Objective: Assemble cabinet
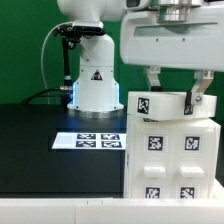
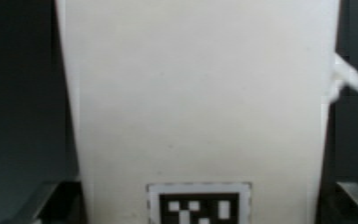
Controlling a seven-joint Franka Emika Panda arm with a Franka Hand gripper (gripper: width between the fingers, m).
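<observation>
Cabinet [image 1: 172, 150] stands on worktop [image 1: 40, 150] at the exterior view's right, nearest the camera. Gripper [image 1: 172, 98] sits directly above it, fingers straddling its top edge, probably touching. Marker board [image 1: 88, 140] lies flat to its left; robot base [image 1: 95, 85] behind that.

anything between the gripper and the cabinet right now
Yes, the cabinet's white top piece, held between the fingers. The gripper is already at the top of the cabinet, its fingers straddling the upper part; the wrist view shows only white cabinet surface directly ahead.
</observation>
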